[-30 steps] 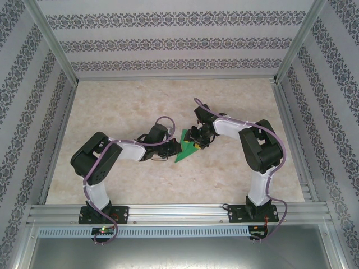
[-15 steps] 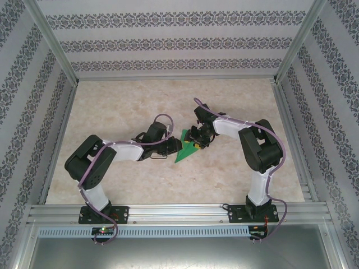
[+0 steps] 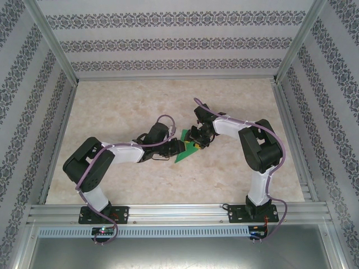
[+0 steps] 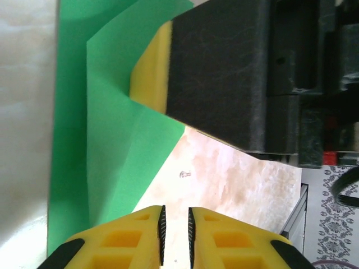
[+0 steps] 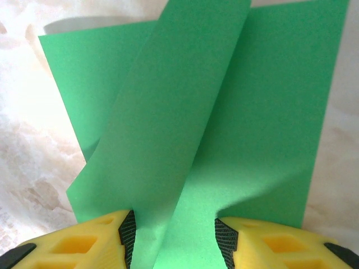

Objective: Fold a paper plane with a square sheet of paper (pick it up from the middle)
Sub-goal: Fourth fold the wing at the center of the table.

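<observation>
The green sheet of paper (image 3: 185, 153) lies partly folded on the table's middle, a flap (image 5: 168, 112) raised over its flat part (image 5: 269, 123). My right gripper (image 3: 197, 140) stands over it, open, one finger (image 4: 150, 73) resting on the sheet. The paper runs between its jaws (image 5: 174, 238); I cannot tell whether the pads squeeze it. My left gripper (image 3: 179, 147) is at the paper's left edge, low over the table. Its jaws (image 4: 175, 235) stand a narrow gap apart with only bare table between them, and the green sheet (image 4: 106, 145) lies just beside its left finger.
The marble-patterned tabletop (image 3: 129, 106) has free room on all sides of the paper. Aluminium frame rails (image 3: 179, 212) run along the near edge, and patterned walls (image 3: 168, 42) close in the back and sides.
My left arm has risen a little at the paper's edge, and its jaws have parted slightly. The right arm and the paper have stayed put.
</observation>
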Tool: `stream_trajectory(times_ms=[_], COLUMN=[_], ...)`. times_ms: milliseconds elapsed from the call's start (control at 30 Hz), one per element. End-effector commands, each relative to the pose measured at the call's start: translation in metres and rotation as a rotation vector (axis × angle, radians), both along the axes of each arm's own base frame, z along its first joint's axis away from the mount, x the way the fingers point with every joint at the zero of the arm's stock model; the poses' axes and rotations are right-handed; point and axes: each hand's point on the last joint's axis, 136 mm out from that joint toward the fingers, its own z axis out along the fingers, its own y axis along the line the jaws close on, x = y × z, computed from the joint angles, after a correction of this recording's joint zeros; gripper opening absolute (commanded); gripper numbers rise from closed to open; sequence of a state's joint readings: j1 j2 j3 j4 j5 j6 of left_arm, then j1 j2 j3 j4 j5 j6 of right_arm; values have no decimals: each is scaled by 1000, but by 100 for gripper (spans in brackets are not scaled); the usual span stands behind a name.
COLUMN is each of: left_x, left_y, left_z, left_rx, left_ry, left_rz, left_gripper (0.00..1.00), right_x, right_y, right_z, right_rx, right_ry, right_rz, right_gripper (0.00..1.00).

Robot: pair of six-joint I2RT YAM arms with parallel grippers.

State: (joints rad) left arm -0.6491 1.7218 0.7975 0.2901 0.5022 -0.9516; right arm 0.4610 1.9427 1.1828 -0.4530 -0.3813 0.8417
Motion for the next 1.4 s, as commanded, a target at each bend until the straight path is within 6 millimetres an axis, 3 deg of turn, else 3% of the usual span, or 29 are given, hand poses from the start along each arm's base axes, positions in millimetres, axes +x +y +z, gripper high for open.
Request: stream_trajectory(times_ms=[0,233,500,1367], left_x=[-10,-9,-6,-10], left_y=[-4,-2,13,23], left_z=[-17,-25,-34,-47], left_rx=[31,56,132,168], left_ry=[88,108,104,125], left_rz=[-16,-7,33,54], left_gripper=[22,21,20,18], right_x=[-56,-57,-57,-65], right_y=[-58,-58,-58,-66], right_z=[-82,-83,-84,-97], right_rx=[-302,-302,-305,-360], right_ry=[218,222,223,257], right_rz=[-16,-16,-14,1], right_gripper=[48,47,47,46])
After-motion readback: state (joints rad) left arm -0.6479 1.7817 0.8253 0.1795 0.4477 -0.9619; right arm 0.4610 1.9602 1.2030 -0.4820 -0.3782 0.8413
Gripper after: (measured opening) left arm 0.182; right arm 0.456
